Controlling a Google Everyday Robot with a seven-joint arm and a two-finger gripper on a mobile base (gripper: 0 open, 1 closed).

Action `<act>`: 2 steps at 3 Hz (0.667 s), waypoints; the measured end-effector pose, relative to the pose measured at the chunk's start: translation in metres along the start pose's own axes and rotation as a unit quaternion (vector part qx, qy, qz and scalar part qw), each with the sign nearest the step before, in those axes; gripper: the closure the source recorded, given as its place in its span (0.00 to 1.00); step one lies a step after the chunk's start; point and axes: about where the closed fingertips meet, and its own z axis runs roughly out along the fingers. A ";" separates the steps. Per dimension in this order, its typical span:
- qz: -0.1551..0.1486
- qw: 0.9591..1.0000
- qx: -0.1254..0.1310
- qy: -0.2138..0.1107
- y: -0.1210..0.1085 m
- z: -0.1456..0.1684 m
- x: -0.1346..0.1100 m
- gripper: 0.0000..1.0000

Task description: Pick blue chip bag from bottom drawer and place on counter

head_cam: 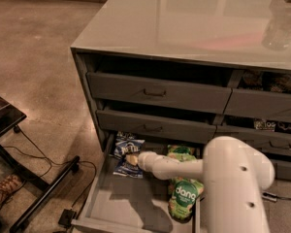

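Gripper [133, 159] is poised at the blue chip bag [128, 144], below the counter's [184, 23] front-left corner; grip cannot be told. Light, crinkly, slippery bag: a mid-body pinch is advised.

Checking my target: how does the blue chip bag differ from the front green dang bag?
The blue chip bag is dark blue with a white band; the green dang bag is green with white lettering. The blue chip bag lies at the back left, with the gripper at it; the green dang bag lies front right. Both lie in the bottom drawer.
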 end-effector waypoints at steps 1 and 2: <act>-0.016 0.999 -0.026 -0.017 0.020 -0.035 -0.009 1.00; -0.050 0.998 -0.046 -0.006 0.034 -0.099 -0.011 1.00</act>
